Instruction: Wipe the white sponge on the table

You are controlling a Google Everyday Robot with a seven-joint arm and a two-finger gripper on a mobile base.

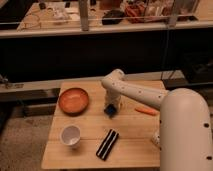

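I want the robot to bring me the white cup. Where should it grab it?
Probably by the rim, coming straight down from above: the cup stands upright with its mouth facing up, so one wall is easy to pinch. The claw is low over the middle of the table, near the bowl.

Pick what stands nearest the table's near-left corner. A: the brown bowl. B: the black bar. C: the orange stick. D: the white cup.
D: the white cup stands at the near left of the table, while the end effector is down over the middle, right of the brown bowl.
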